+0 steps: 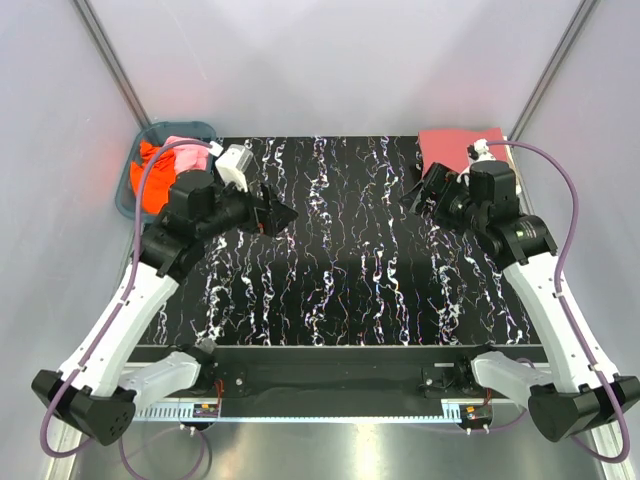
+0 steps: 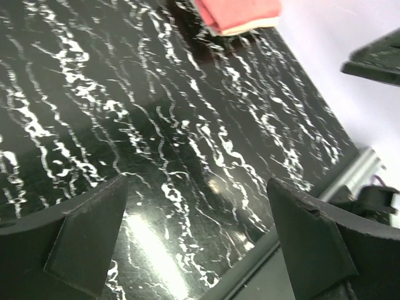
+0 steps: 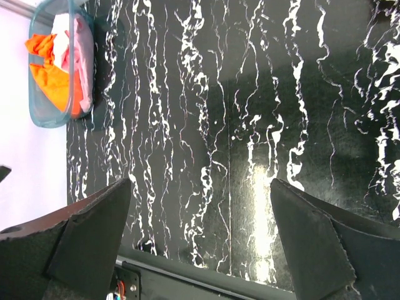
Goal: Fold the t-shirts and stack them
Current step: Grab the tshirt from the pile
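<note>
A folded rose-red t-shirt (image 1: 456, 150) lies at the table's far right corner; in the left wrist view (image 2: 237, 11) it rests on a cream layer (image 2: 253, 26). A bright orange t-shirt (image 1: 150, 180) and a light pink t-shirt (image 1: 185, 152) lie crumpled in the teal basket (image 1: 128, 196). The right wrist view also shows the orange (image 3: 53, 78) and pink (image 3: 80, 56) shirts. My left gripper (image 1: 276, 213) is open and empty above the table, right of the basket. My right gripper (image 1: 424, 192) is open and empty, just in front of the folded stack.
The black white-veined table (image 1: 330, 270) spreads between both arms. The basket (image 3: 32, 94) stands on the table's far left corner. Grey walls and metal frame posts (image 1: 110, 60) close in the back and sides.
</note>
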Controlling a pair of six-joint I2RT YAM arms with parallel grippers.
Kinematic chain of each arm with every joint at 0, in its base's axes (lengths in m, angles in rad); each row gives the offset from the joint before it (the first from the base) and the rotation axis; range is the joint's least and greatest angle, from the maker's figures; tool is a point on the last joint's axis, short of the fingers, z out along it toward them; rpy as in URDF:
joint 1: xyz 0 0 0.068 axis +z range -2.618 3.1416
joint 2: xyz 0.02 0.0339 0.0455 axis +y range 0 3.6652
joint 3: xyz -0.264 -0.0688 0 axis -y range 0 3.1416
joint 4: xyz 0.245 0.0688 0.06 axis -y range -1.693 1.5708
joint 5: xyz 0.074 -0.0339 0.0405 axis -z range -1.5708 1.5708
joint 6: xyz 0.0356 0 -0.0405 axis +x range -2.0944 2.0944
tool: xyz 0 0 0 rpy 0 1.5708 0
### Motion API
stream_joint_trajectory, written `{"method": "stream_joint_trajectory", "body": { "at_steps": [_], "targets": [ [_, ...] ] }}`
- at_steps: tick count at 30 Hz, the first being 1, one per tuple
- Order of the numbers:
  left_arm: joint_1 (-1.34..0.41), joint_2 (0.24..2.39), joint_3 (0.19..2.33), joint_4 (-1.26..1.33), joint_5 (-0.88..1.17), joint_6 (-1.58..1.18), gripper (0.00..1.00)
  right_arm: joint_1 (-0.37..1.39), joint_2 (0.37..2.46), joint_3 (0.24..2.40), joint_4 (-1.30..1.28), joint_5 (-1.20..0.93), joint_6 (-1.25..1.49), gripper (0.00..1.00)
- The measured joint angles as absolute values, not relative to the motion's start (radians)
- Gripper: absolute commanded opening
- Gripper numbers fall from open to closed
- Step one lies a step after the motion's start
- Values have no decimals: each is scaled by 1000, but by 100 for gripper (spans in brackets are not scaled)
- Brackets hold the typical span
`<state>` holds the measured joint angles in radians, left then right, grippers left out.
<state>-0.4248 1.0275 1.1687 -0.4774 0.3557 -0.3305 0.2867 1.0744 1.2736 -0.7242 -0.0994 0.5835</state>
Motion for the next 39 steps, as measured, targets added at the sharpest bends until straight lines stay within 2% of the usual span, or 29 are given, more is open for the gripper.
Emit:
{"method": "stream_joint_trajectory", "body": {
  "at_steps": [4, 11, 15, 18, 20, 25, 27, 29, 31, 33, 39],
  "targets": [
    [-426, 1081, 1186, -481, 241, -308, 99, 287, 1097, 1274, -723, -122, 588, 100],
    [-345, 1328, 1365, -508, -30, -254, 97, 287, 1117, 1263, -710, -120, 581, 100],
    [-125, 1549, 1512, -495, -115, -256, 91, 287, 1088, 1224, -669, -89, 580, 100],
    [-12, 1705, 1607, -501, -146, -252, 91, 287, 1062, 1201, -644, -77, 580, 100],
    [43, 1805, 1673, -523, -168, -245, 84, 287, 1044, 1184, -626, -65, 579, 100],
    [92, 2033, 1865, -552, -189, -234, 79, 287, 1034, 1177, -594, -35, 555, 100],
    [96, 2119, 1937, -557, -203, -231, 73, 287, 1036, 1177, -589, -15, 543, 100],
    [98, 2209, 2028, -569, -215, -224, 70, 287, 1037, 1177, -587, 0, 536, 99],
    [102, 2289, 2108, -582, -233, -218, 60, 287, 1045, 1177, -586, 9, 531, 99],
    [104, 2358, 2171, -583, -246, -218, 56, 287, 1058, 1177, -586, 11, 530, 99],
    [137, 2439, 2239, -601, -255, -218, 58, 287, 1105, 1177, -585, 15, 527, 99]
  ]
}}
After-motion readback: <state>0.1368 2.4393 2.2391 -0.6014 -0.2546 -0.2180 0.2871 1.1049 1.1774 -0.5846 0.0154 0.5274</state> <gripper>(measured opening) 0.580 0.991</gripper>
